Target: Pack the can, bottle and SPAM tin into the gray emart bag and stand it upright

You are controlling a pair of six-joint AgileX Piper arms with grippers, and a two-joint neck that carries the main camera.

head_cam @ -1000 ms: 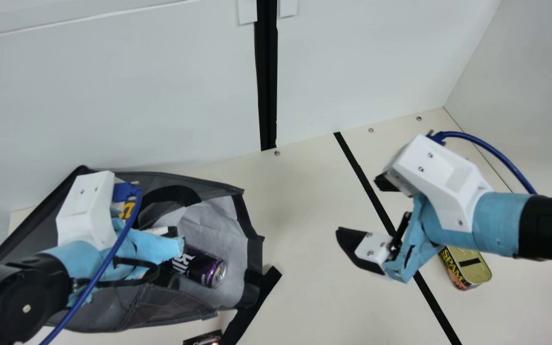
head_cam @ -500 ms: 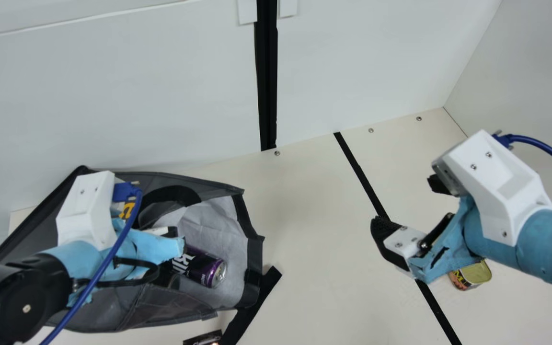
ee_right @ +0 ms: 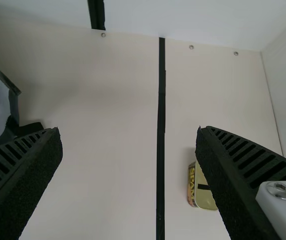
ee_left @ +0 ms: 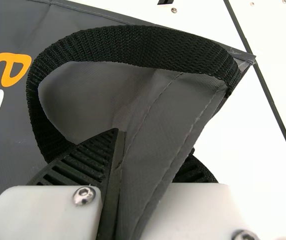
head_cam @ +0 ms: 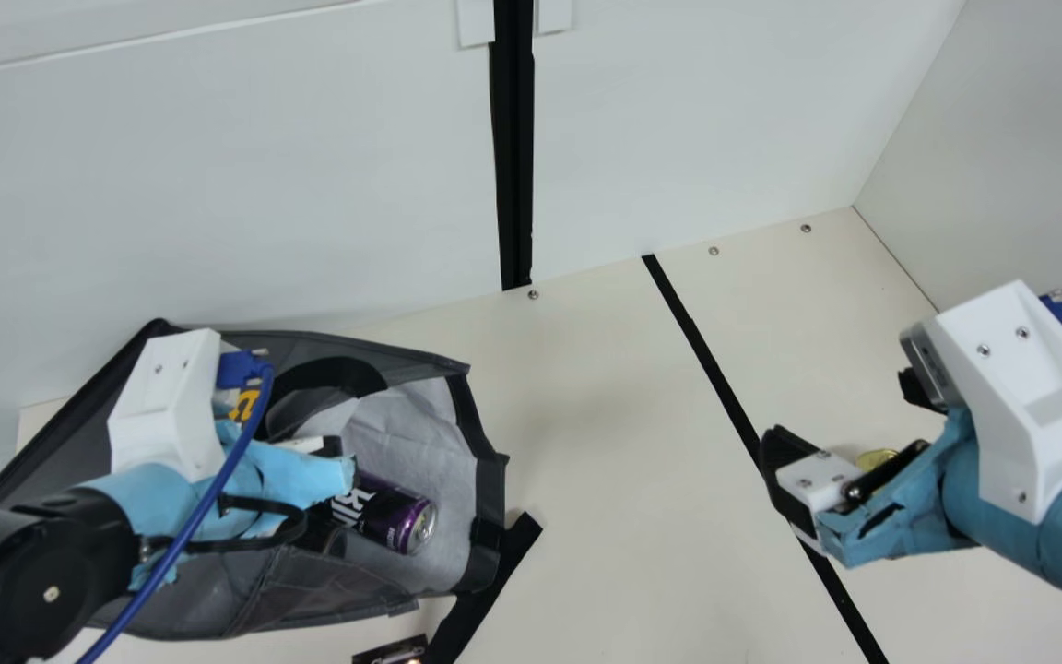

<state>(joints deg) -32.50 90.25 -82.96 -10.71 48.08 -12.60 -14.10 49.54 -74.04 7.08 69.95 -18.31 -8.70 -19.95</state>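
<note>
Left gripper [ee_left: 150, 145] pinching gray emart bag [head_cam: 310, 595], can [head_cam: 393, 516] inside — right gripper [ee_right: 128, 130] wide open, SPAM tin [ee_right: 202, 199] on table [head_cam: 605, 516]. Tin pickup apparently underway — next, centre above, lower, grip.

"SPAM" on tin [ee_right: 203, 200], "e", "m" on bag [ee_left: 12, 40], white lettering on can [head_cam: 385, 513]

Cream table [head_cam: 623, 480], gray bag [head_cam: 310, 590], SPAM tin [ee_right: 200, 197] atop

Bag [head_cam: 328, 590] left, tin [ee_right: 202, 192] right

On the table [head_cam: 605, 461], the bag lies with its mouth to the right, a can [head_cam: 388, 516] inside it. A strip [head_cam: 717, 378] runs far to near between bag and tin. Behind stands a wall [head_cam: 310, 184].
</note>
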